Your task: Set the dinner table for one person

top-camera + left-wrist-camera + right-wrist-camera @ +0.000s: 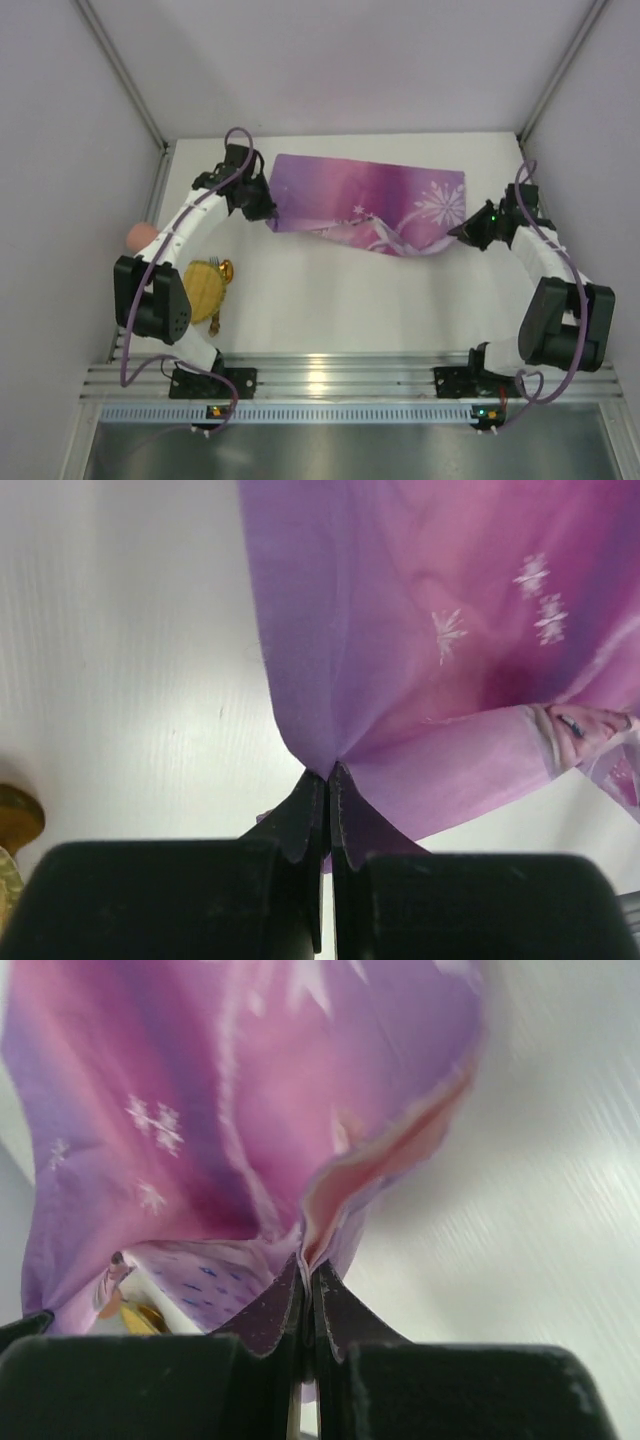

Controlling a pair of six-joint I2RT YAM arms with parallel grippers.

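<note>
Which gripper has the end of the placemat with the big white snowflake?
The right gripper: the big white snowflake is printed on the placemat just beside its pinch. The left gripper pinches the opposite end, plain purple there.

We're looking at a robot lab cell: grey panels (60,150) box in a bare white table (330,300), with robot arms (545,260) bolted to an aluminium rail (340,375) along the bottom.

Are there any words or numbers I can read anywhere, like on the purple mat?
None can be read.
The purple cartoon-print fabric placemat shows only white snowflakes and a drawn face, no letters.
The silver aluminium rail bears no label I can make out.
</note>
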